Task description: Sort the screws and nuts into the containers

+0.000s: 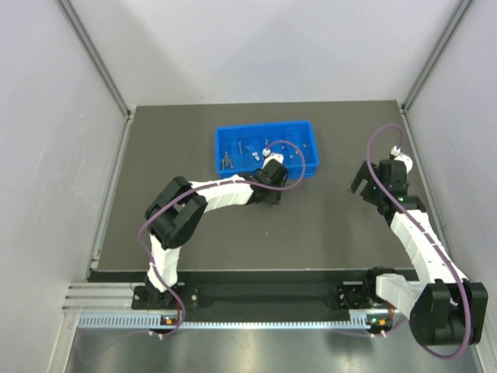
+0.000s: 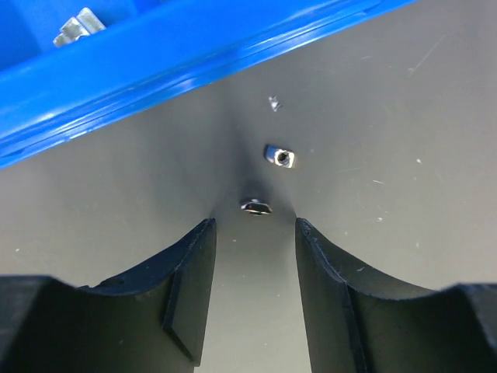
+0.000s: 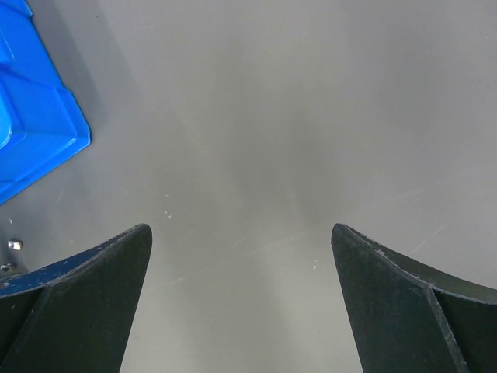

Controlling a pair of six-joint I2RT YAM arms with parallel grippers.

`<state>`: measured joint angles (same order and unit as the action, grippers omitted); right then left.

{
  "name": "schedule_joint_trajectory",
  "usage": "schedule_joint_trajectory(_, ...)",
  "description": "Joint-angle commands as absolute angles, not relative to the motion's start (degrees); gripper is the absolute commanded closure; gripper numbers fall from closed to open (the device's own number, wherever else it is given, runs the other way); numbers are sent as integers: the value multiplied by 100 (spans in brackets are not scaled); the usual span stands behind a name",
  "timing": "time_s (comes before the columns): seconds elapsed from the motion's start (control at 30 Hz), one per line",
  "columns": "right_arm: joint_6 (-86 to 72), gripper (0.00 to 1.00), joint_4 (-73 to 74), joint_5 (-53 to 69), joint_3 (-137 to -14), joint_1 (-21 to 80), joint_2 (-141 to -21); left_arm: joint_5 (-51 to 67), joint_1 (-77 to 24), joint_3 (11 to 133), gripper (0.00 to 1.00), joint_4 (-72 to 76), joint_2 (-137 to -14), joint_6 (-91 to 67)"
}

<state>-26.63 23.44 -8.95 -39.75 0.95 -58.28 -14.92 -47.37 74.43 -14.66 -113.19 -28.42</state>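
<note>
The blue tray (image 1: 265, 148) lies at the table's far middle, with screws (image 1: 227, 158) in its left compartment and small silvery pieces further right. My left gripper (image 1: 269, 190) is open and empty just in front of the tray's near edge (image 2: 178, 70). In the left wrist view a nut (image 2: 255, 206) lies on the table just beyond my fingertips (image 2: 255, 233), and a second nut (image 2: 280, 156) lies a little further on. Another silvery piece (image 2: 78, 27) lies inside the tray. My right gripper (image 1: 361, 185) is open and empty (image 3: 241, 233) over bare table, right of the tray's corner (image 3: 31, 124).
A tiny silvery bit (image 3: 14, 244) lies on the table by my right gripper's left finger. A small speck (image 2: 273, 102) lies near the tray's edge. Grey walls enclose the dark table (image 1: 233, 233) on three sides.
</note>
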Motion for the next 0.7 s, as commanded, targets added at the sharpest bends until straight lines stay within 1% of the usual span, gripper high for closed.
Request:
schedule_joint_trajectory(0.0,-2663,0,2259,-1019,-3964,44,-5722,-1723,-4755,7664,50,-1520,-11312,-2918)
schedule_joint_trajectory(0.33,-2672,0,2250,-1011,-3973,44,-5810,-1819,-4781,7752,55,-1503,-11663,-2979)
schedule_joint_trajectory(0.4,-2663,0,2241,-1028,-3981,44,-5783,-1846,-4807,7787,58,-1512,-11733,-2971)
schedule_joint_trajectory(0.43,-2663,1,2267,-1037,-3990,44,-5775,-1854,-4816,7805,59,-1512,-11742,-2962)
schedule_joint_trajectory(0.5,-2663,0,2268,-1063,-3990,44,-5766,-1872,-4825,7814,69,-1573,-11742,-2971)
schedule_joint_trajectory(0.6,-2663,0,2294,-1099,-3990,44,-5748,-1916,-4843,7787,77,-1661,-11690,-2971)
schedule_joint_trajectory(0.67,-2680,0,2294,-1107,-3982,44,-5739,-1934,-4851,7761,79,-1714,-11654,-2971)
